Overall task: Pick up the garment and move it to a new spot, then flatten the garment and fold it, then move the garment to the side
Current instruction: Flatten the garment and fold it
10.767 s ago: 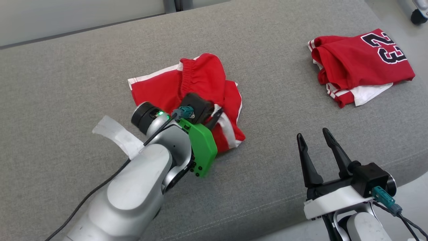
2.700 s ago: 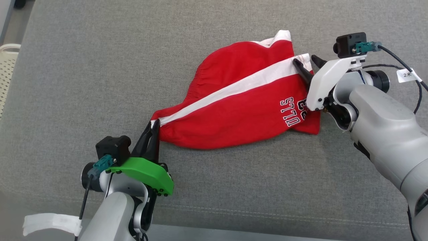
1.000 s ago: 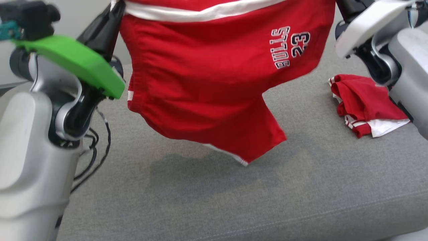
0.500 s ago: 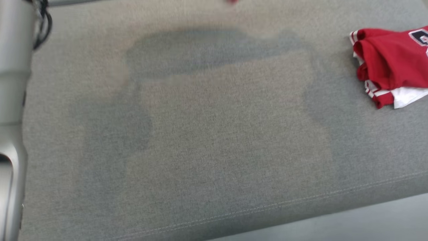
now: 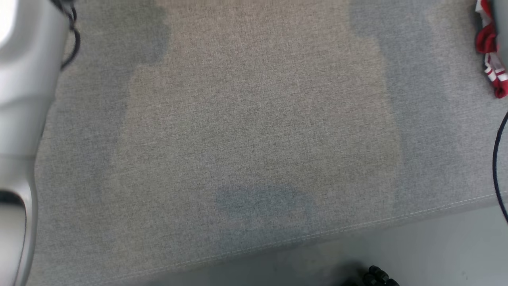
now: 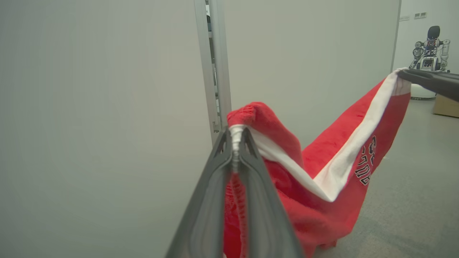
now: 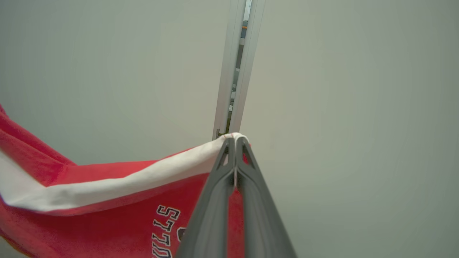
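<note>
You hold the soft red shorts (image 6: 322, 168) in mid-air, sagging between both hands. Your left hand (image 6: 235, 134) is clenched on the gathered white-striped edge, your right hand (image 7: 235, 141) on the far white-trimmed corner. A crumpled red-and-white garment (image 5: 492, 71) lies on the grey woven surface (image 5: 258, 119).

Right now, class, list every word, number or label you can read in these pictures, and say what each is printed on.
"LLS": upside down on the red garment, right wrist view; the next letter is cut by the picture's edge, and a character beside it is hidden behind the right tool.
Dark lettering on the same garment, left wrist view: too creased and small to read.
Wall signs: too small to read.
</note>
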